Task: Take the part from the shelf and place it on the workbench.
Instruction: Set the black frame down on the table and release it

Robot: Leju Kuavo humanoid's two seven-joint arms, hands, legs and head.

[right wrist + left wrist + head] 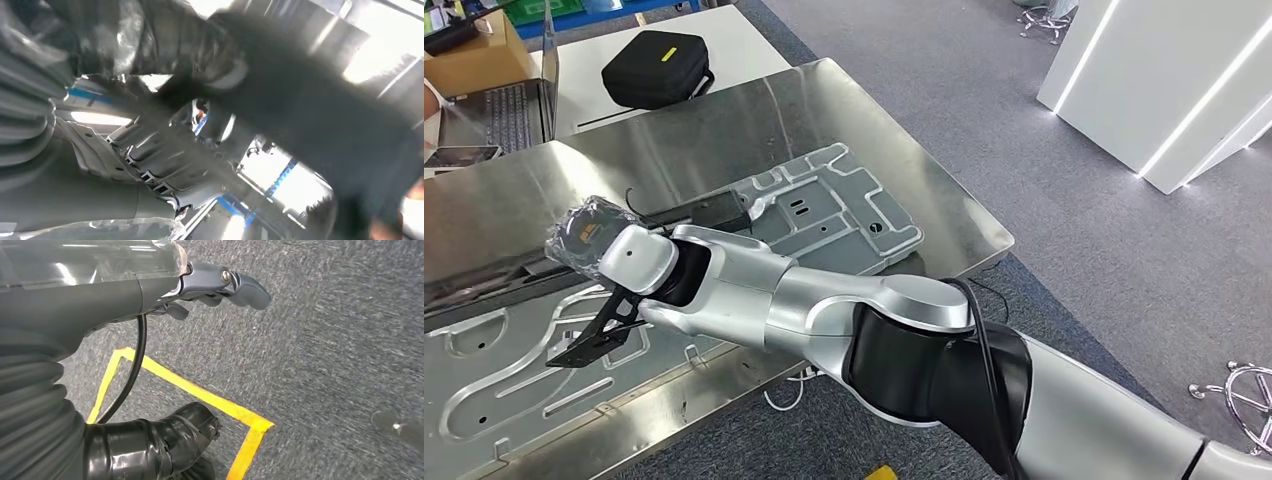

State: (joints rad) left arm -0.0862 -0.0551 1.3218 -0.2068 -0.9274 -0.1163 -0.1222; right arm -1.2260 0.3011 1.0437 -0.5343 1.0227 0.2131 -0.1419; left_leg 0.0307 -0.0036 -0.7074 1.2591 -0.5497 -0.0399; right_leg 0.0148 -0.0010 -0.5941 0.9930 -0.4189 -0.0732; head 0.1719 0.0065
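Observation:
A long black part lies low across the steel workbench. It runs from beside a grey stamped panel out to the left edge. My right hand, wrapped in clear plastic, sits over the part's middle and grips it. In the right wrist view the black part is a dark blurred bar running out from my right hand. A second grey panel lies below the hand. My left hand hangs over grey carpet and holds nothing.
A black zip case, a laptop and a cardboard box sit on tables behind the workbench. White lit cabinets stand at the far right. Yellow floor tape marks the carpet near my feet.

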